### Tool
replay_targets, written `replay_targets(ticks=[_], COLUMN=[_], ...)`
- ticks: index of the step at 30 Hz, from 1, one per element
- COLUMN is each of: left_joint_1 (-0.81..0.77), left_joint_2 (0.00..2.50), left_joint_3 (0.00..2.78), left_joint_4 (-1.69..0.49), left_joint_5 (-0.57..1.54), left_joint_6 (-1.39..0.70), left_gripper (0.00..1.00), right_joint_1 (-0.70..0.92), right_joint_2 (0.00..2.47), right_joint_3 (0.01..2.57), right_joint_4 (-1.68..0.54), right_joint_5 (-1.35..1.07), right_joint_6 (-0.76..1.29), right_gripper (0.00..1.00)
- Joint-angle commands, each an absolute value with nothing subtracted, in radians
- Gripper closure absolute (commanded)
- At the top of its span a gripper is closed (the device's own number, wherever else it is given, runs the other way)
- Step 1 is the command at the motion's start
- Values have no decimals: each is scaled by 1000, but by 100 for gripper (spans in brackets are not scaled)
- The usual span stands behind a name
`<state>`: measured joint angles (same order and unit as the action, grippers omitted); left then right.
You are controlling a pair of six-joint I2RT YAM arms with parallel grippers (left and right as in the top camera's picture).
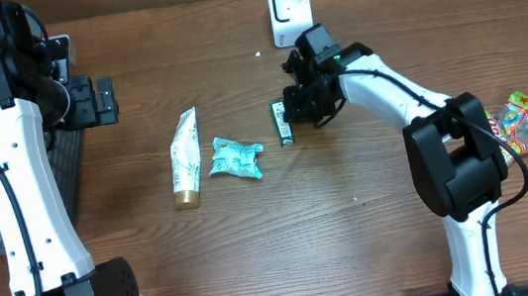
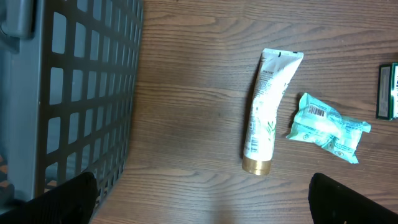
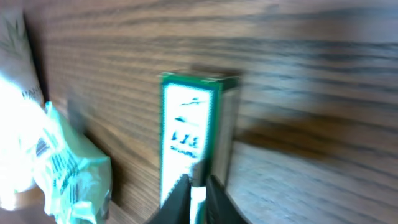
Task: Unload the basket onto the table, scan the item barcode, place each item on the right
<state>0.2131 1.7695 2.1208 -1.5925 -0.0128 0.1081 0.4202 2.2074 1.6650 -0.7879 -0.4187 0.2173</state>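
A slim green and white box (image 1: 283, 123) lies flat on the wooden table, below the white barcode scanner (image 1: 289, 11) that stands at the back edge. My right gripper (image 1: 301, 104) hovers right beside the box. In the right wrist view its fingertips (image 3: 198, 199) stand a narrow slit apart over the near end of the box (image 3: 189, 130), whose white face shows through the slit. I cannot see a grip on it. At the far left my left gripper (image 1: 104, 99) stands wide open and empty (image 2: 202, 199).
A white tube with a gold cap (image 1: 185, 157) and a crumpled teal packet (image 1: 236, 158) lie left of the box. A dark mesh basket (image 2: 74, 93) stands at the left edge. A colourful candy bag (image 1: 523, 123) lies far right.
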Motion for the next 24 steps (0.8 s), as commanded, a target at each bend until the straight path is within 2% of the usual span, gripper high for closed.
replay_targets(ticks=[1,5,7,14,24], left_joint_1=[214,214,214,214,214], left_joint_2=[1754,1754,1754,1754,1754], left_joint_3=[2127,2127,2127,2127,2127], left_joint_4=[-1592,-1592,-1592,-1592,-1592], left_joint_5=[-15,-15,-15,-15,-15], left_joint_6=[120,120,120,120,120], left_gripper=[0,0,0,0,0], right_joint_1=[398,390,390,402,403], right_joint_2=[2162,2162,2162,2174,2235], right_joint_3=[1692,1692,1692,1689,1689], right_joint_4=[-790,-753,-730,-691,-706], right_joint_5=[-357,-360,-360,-356,-403], right_joint_6=[180,181,181,220,269], right_gripper=[69,41,35,38,56])
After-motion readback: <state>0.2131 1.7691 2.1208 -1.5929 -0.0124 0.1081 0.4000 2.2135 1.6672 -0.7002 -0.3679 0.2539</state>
